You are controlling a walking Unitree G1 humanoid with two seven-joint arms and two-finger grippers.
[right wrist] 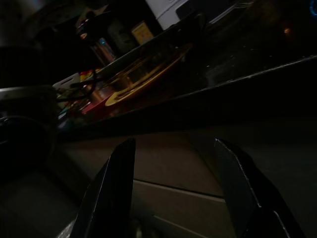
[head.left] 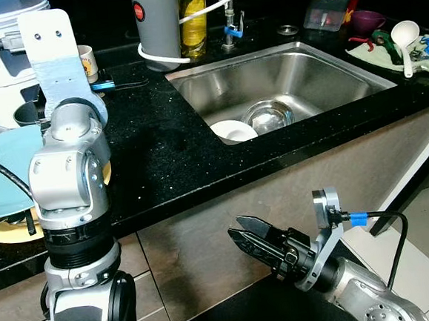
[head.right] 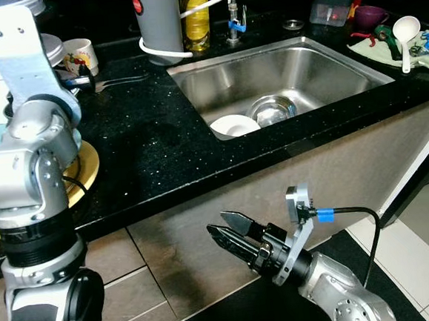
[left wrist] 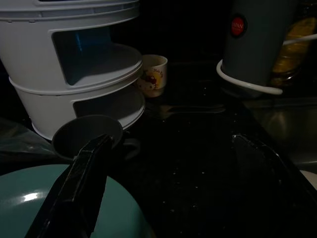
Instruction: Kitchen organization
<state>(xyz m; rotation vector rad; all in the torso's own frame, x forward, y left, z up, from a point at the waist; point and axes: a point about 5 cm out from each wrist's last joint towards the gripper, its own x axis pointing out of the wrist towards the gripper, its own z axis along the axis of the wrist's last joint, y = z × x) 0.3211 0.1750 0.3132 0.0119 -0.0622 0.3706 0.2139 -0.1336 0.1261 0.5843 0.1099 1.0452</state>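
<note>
The sink is shiny metal. The worktop is black, glossy and speckled. The steamer looks like white plastic.

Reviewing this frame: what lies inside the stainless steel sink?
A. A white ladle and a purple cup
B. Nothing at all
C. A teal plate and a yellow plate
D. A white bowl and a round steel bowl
D: a white bowl and a round steel bowl sit side by side at the bottom of the stainless steel sink, near its front wall.
</note>
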